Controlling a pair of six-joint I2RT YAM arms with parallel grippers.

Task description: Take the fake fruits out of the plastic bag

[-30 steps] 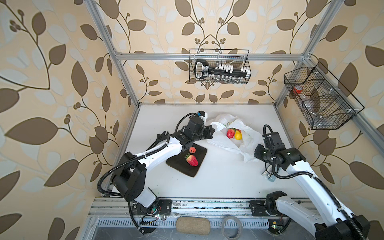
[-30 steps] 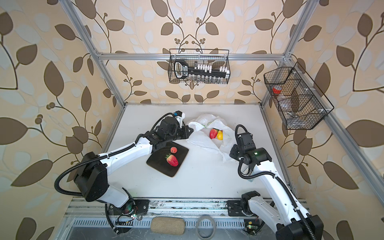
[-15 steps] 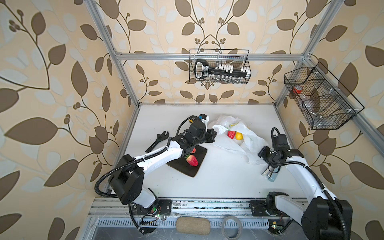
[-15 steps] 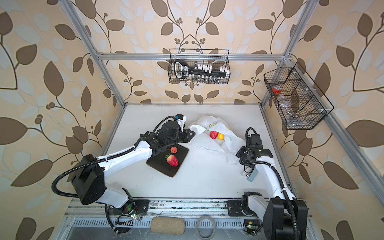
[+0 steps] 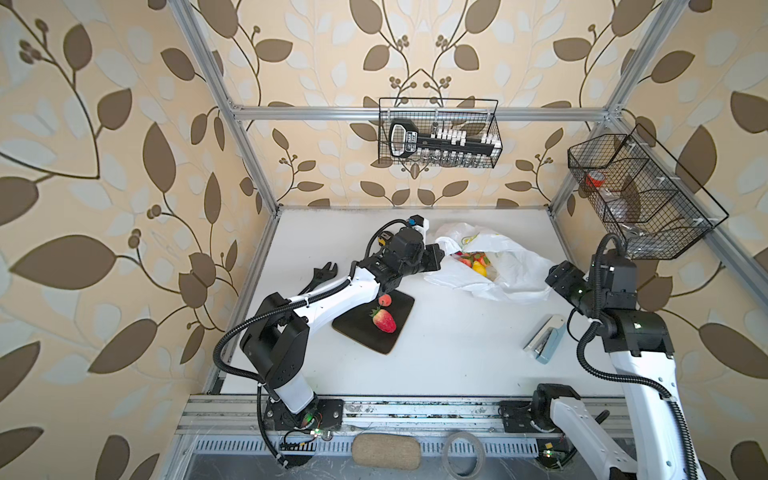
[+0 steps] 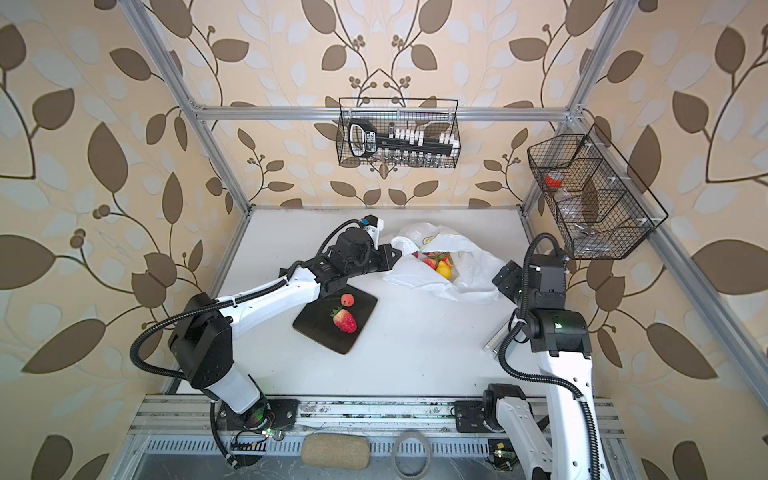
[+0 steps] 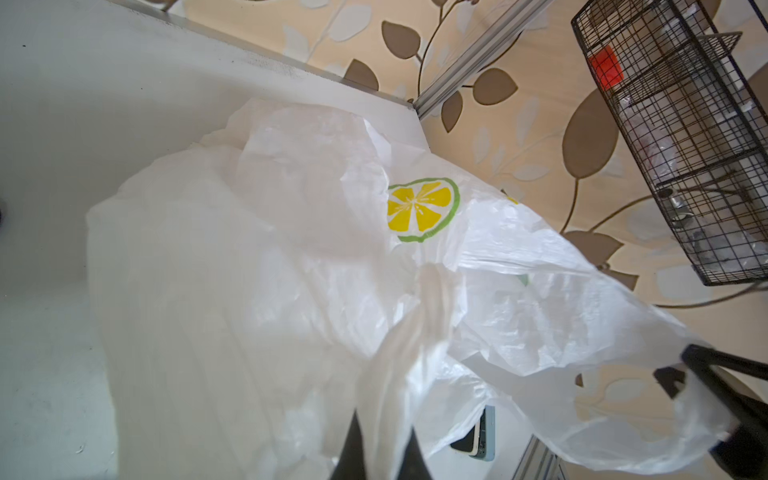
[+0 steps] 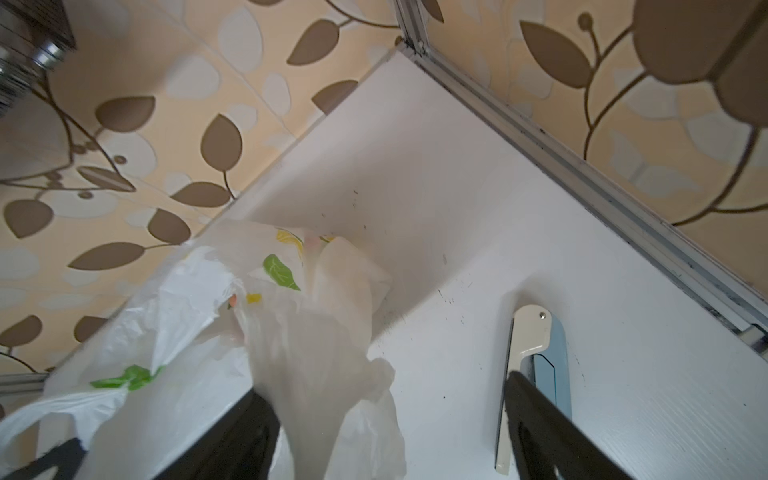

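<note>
**Risks**

1. Nearest, on the dark mat (image 5: 365,332), one strawberry (image 5: 384,321) and one small round fruit (image 5: 385,300) lie loose, already out of the bag. The round fruit sits close under the left forearm, and a low sweep of that arm could roll it off onto the desk (image 5: 436,374).
2. The right gripper (image 8: 390,432) has its fingers (image 8: 540,424) spread wide, with bag film draped between them and not clamped. Closing here would likely catch film only. A stapler-like tool (image 8: 536,374) lies on the desk, well below the fingers.
3. The left gripper (image 7: 382,457) has its fingers narrow, pinched on a twisted strand of the plastic bag (image 7: 291,249). The film is thin. A tear or slip would probably let the mouth collapse over the contents.
4. The remaining fake fruits (image 5: 476,262), a yellow pear (image 5: 479,269) among red ones, lie in the bag's open mouth, between the two grippers.

**Not verifiable**

- The left fingertips are cut off at the edge of the wrist view and masked by the wrist body in both top views.
- The right wrist view shows the fruit only as faint colour through film.
- Folds cover part of the pile, so the count of fruit inside cannot be told.
- A wrench (image 5: 320,276) is partly hidden behind the left arm.
</note>
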